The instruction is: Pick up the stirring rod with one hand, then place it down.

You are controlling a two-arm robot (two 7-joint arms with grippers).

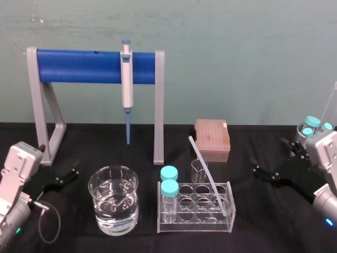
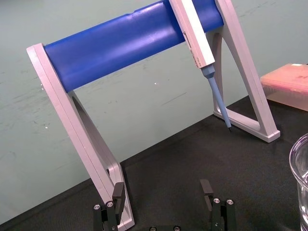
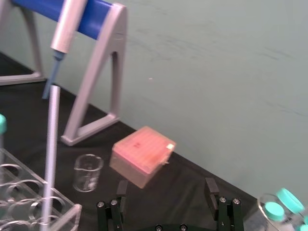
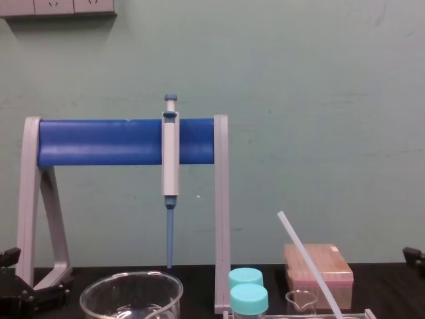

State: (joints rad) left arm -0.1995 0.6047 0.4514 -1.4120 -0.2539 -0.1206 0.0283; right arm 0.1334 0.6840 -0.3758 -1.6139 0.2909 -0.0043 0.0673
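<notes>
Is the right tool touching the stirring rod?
Apart. The head view shows bare table between the open right tool and the stirring rod leaning in the rack. The left tool idles far left.

From my screen I see a pale green wall (image 4: 319,80) behind the work area, with some faint scuff marks. White wall sockets (image 4: 73,6) sit high on it. The table (image 1: 263,240) is covered in black.

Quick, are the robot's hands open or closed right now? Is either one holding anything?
Left hand: open, holding nothing.
Right hand: open, holding nothing.
</notes>
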